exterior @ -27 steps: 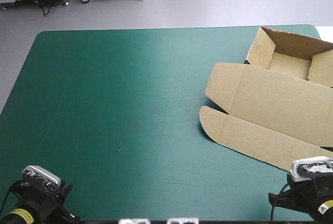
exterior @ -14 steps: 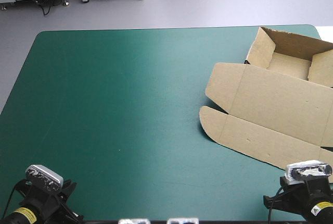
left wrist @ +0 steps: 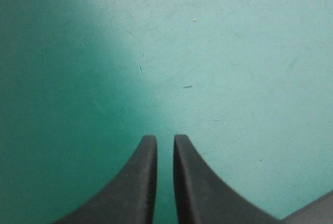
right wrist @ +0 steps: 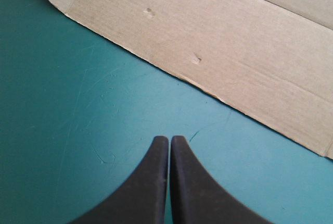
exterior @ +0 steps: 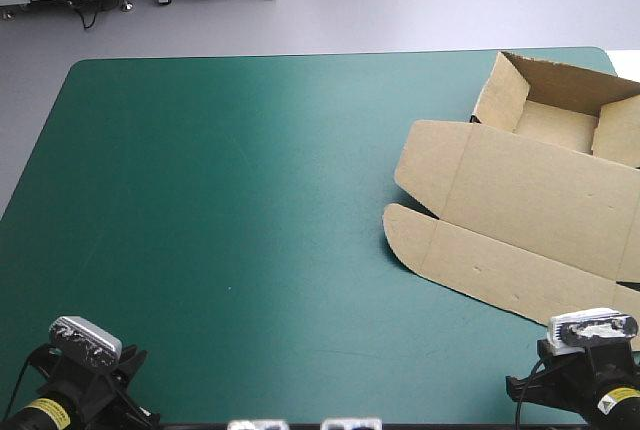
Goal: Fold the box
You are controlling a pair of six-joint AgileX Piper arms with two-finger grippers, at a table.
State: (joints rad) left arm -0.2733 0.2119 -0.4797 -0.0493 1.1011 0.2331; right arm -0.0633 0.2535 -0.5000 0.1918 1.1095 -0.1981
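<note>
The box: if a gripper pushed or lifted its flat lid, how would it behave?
The box is thin, creased board: likely light, probably hinging at its folds rather than staying stiff. Lying flat on the smooth teal-green cover, it may slide when pushed.

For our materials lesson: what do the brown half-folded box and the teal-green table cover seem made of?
The brown box: likely corrugated cardboard, matte; faint ribbing, scored creases, small dents. The teal-green cover: probably a smooth mat with slight sheen; fine scratches, soft glare; exact material unclear.
</note>
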